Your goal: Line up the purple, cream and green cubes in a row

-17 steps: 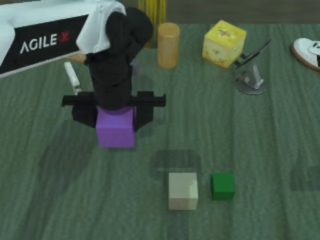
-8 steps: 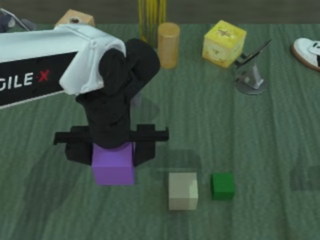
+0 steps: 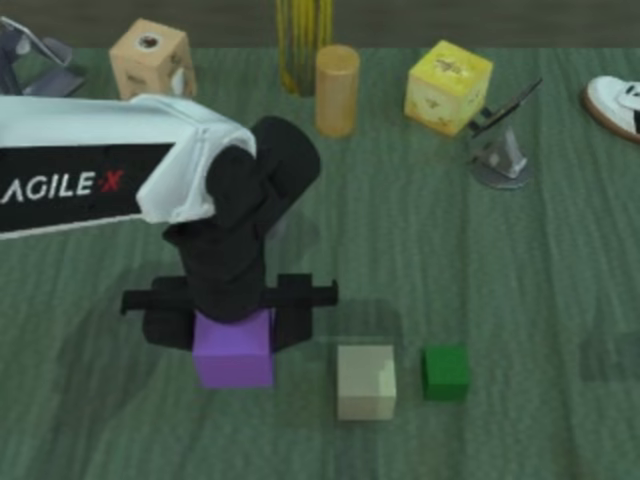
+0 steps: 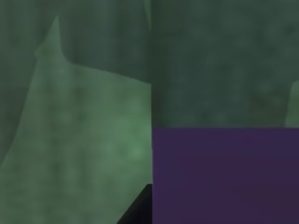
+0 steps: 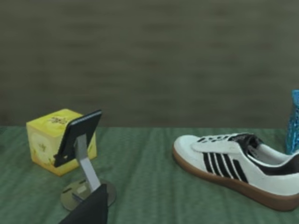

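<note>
The big purple cube (image 3: 234, 356) is near the table's front, left of the cream cube (image 3: 366, 381). My left gripper (image 3: 232, 328) is shut on it from above, one black finger on each side. A gap of bare cloth separates the purple cube from the cream one. The small green cube (image 3: 445, 372) lies just right of the cream cube. In the left wrist view the purple cube (image 4: 224, 175) fills the corner beside one finger (image 4: 140, 210). Whether it touches the table I cannot tell. My right gripper is out of the top view; one of its fingers (image 5: 88, 207) shows, with the phone stand near it.
At the back stand a tan carton with a round hole (image 3: 151, 58), yellow rods (image 3: 303, 35), an orange cylinder (image 3: 337, 90), a yellow picture cube (image 3: 448, 85), a phone stand (image 3: 500, 150) and a white shoe (image 3: 615, 105). A blue object (image 5: 293, 121) sits beside the shoe.
My left gripper carried the purple cube from mid-table toward the front, ending left of the cream cube. The arm swung clear of the tan carton. The cream and green cubes stayed put.
</note>
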Robot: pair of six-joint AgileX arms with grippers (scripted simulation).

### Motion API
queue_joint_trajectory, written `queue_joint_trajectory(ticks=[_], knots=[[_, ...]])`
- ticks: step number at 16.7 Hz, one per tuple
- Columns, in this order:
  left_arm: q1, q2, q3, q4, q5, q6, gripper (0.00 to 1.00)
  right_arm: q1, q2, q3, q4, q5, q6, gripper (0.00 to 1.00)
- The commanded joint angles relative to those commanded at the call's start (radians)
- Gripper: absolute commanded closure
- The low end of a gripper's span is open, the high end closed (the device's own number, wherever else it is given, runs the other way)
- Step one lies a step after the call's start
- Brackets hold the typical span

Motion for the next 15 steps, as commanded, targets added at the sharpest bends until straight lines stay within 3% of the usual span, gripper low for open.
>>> queue_joint_trajectory(ticks=[3,8,15], knots=[[-0.004,0.037,-0.061,0.099,0.001,-0.001,1.0,0.0,0.0,0.0,0.0,0.0,0.0,0.0],[-0.006,0.045,-0.073,0.114,0.001,-0.001,1.0,0.0,0.0,0.0,0.0,0.0,0.0,0.0],[-0.006,0.045,-0.073,0.114,0.001,-0.001,0.47,0.0,0.0,0.0,0.0,0.0,0.0,0.0]])
